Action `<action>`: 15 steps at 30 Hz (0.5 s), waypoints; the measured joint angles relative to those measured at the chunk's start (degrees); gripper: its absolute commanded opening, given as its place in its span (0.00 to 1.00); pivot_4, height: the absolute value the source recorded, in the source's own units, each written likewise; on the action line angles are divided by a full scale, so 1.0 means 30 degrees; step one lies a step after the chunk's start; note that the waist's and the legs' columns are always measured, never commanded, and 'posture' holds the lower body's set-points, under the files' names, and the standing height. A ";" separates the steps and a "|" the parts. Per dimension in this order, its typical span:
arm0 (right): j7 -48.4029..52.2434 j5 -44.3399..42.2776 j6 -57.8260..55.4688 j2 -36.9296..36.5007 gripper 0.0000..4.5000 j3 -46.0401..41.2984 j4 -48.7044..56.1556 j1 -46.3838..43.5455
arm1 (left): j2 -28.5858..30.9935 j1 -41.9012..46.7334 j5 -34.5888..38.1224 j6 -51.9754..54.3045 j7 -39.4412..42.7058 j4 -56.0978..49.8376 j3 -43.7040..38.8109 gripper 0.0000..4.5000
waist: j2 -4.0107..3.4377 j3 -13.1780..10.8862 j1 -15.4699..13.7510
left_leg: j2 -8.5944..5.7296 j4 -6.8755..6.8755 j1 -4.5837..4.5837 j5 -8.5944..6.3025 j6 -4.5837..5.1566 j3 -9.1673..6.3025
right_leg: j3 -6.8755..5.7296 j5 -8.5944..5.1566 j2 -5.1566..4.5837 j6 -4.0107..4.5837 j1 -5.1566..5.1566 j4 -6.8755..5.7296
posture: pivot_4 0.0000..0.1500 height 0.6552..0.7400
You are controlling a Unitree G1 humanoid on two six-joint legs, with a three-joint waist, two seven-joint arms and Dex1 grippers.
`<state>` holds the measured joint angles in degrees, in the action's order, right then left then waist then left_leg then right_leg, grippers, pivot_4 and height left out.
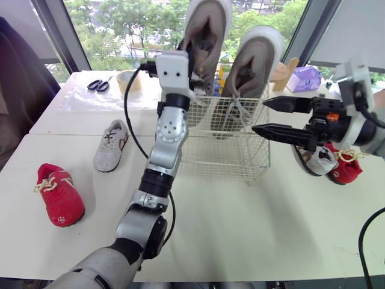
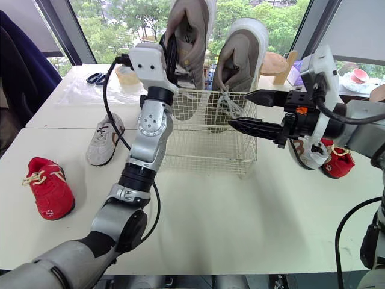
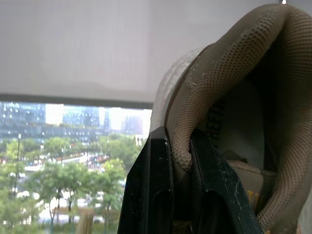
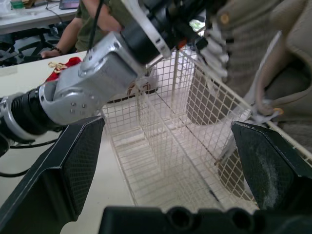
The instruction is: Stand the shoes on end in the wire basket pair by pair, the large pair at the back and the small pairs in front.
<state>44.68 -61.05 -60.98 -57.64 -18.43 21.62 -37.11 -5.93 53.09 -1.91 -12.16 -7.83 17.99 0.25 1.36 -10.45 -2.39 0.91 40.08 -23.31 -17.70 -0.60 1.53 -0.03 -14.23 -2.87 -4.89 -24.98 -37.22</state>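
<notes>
The left gripper [image 3: 179, 146] pinches the heel collar of the large grey shoe [image 1: 207, 36], toe-down and upright over the wire basket's [image 1: 240, 150] back, while the right gripper [image 1: 260, 115] gapes empty beside the basket.

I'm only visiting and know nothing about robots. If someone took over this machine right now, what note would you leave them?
Left gripper: fingers shut on the heel of a large beige shoe, toe down at the back of the wire basket.
Right gripper: open, empty, by the basket's right side.
Done: one large shoe stands on end in the basket.
Left: release, then stand the small pairs in front. On the table: red shoe and grey shoe to the left, second red shoe and white shoe to the right.
</notes>
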 measured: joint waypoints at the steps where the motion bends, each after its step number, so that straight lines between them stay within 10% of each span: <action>1: 0.0073 0.0021 0.0021 0.0000 1.00 0.0028 -0.0116 -0.0017 | -0.0178 -0.0225 0.0360 0.0713 0.0029 -0.0685 -0.0153 0.00 | -0.0007 0.0004 0.0010 | 0.0002 0.0000 0.0005 -0.0003 0.0005 -0.0001 | 0.0000 0.0000 0.0000 0.0000 0.0006 0.0002 | 1.00 1.00; 6: 0.0336 0.0384 0.0304 0.0086 1.00 0.0474 -0.0568 -0.0019 | 0.0117 -0.2256 0.1398 0.4355 0.0717 -0.4386 -0.0364 0.00 | -0.0053 0.0032 0.0065 | 0.0006 -0.0002 0.0044 -0.0010 0.0018 -0.0001 | 0.0004 0.0000 0.0007 0.0000 0.0035 -0.0001 | 1.00 1.00; 13: 0.0954 0.1361 0.1160 0.0544 1.00 0.1492 -0.1394 -0.0011 | 0.1612 -0.4459 0.3002 0.9191 0.2814 -0.8490 -0.0233 0.82 | -0.0060 0.0036 0.0019 | 0.0005 0.0009 0.0032 -0.0010 0.0018 -0.0015 | 0.0005 0.0000 0.0006 0.0001 0.0044 0.0005 | 1.00 1.00; 15: 0.1129 0.1655 0.1388 0.0657 1.00 0.1724 -0.1617 0.0004 | 0.2442 -0.4802 0.3450 1.0485 0.3589 -1.0009 -0.0152 0.82 | -0.0060 0.0036 0.0036 | 0.0007 0.0007 0.0032 -0.0010 0.0018 -0.0016 | 0.0005 -0.0001 0.0005 0.0001 0.0044 0.0005 | 1.00 1.00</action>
<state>48.07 -56.08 -56.82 -55.67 -13.26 16.76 -37.10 1.40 38.68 8.44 19.30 2.94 -12.04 -0.21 1.18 -10.34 -2.28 0.93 40.10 -23.21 -17.73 -0.54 1.49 -0.01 -14.23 -2.85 -4.89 -24.85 -37.21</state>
